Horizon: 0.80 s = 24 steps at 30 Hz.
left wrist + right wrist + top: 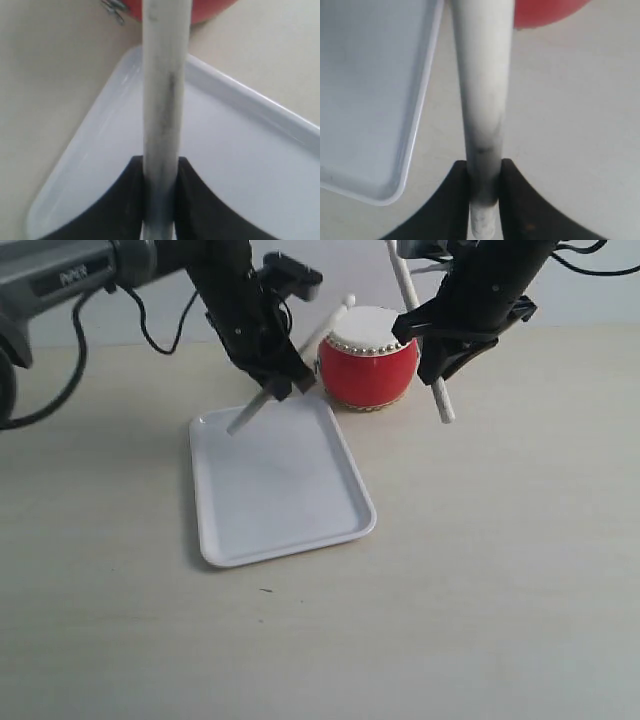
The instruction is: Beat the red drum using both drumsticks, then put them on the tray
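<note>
Both sticks are up off the beige counter (480, 570) right now. The left hand (280, 386) is pinching one slim pale cream wooden drumstick (320, 333), tilted so its rounded tip sits near the cream rim of the small glossy red barrel drum (368, 370) while its thick end hangs over the far corner of the flat white rectangular plastic tray (280, 490). The right hand (436, 352) is clamped on the other pale cream wooden drumstick (403, 285), held steep just beside the drum. The drum stands on the counter just past the tray's far corner.
</note>
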Each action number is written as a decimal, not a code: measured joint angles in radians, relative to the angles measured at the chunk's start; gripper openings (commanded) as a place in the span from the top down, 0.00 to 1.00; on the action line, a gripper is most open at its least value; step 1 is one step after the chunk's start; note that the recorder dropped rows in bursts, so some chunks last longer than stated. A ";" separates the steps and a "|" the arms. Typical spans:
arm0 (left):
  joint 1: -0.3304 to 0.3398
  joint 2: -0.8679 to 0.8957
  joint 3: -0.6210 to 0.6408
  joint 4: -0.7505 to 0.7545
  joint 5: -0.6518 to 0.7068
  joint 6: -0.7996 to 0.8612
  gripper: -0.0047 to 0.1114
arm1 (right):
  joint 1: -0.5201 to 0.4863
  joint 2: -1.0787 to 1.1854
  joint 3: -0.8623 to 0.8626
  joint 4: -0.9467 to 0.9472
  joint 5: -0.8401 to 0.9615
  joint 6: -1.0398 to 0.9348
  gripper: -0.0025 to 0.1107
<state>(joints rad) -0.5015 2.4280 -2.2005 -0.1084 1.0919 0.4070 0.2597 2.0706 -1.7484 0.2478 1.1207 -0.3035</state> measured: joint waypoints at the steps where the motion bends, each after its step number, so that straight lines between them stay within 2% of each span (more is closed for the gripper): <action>1: 0.000 0.043 0.002 -0.012 -0.009 0.000 0.96 | 0.000 -0.014 0.000 0.002 0.014 -0.013 0.98; 5: 0.000 0.056 0.006 -0.005 -0.011 0.000 0.96 | 0.000 0.027 0.000 0.002 0.025 -0.022 0.98; 10: 0.000 -0.059 0.006 -0.002 0.017 -0.013 0.96 | 0.000 0.163 0.000 0.002 0.019 -0.019 0.98; 14: -0.004 -0.120 0.006 -0.006 0.029 -0.015 0.96 | 0.000 0.184 0.000 0.007 0.017 -0.012 0.98; 19: -0.004 -0.120 0.004 -0.035 0.036 -0.019 0.96 | 0.000 0.096 0.000 0.017 0.013 -0.008 0.98; 24: -0.006 -0.018 0.004 -0.053 0.059 -0.021 0.96 | 0.000 -0.065 0.000 0.019 0.013 -0.008 0.98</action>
<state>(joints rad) -0.5070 2.4098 -2.1963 -0.1618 1.1508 0.3860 0.2597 2.0056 -1.7484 0.2666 1.1334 -0.3118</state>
